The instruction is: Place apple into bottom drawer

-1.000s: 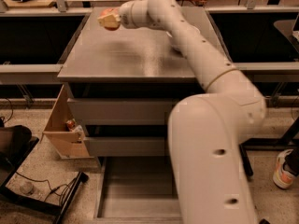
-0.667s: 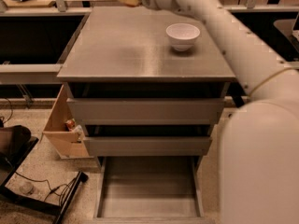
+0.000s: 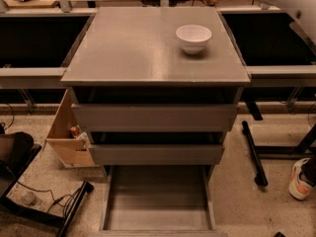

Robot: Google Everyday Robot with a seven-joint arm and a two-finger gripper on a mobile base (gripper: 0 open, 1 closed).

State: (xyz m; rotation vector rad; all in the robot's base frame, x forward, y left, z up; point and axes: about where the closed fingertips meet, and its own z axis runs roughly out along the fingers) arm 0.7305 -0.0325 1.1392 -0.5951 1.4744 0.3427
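Note:
The bottom drawer (image 3: 157,201) is pulled open at the foot of the grey cabinet, and its plain grey floor is bare. The two drawers above it, the upper one (image 3: 155,116) and the middle one (image 3: 157,153), show flat grey fronts. The apple is out of view. The gripper is out of view too; only a stretch of my white arm (image 3: 289,1) shows at the top right corner. A white bowl (image 3: 193,38) stands on the cabinet top (image 3: 133,48) at the back right.
A wooden box (image 3: 66,132) with small items leans against the cabinet's left side. A black stand and cables (image 3: 44,201) lie on the floor at the left. A black bar (image 3: 254,152) and a person's shoe (image 3: 299,179) are at the right.
The arm, with the apple in its gripper, has swung up and to the right out of view. The bowl it hid now shows in full.

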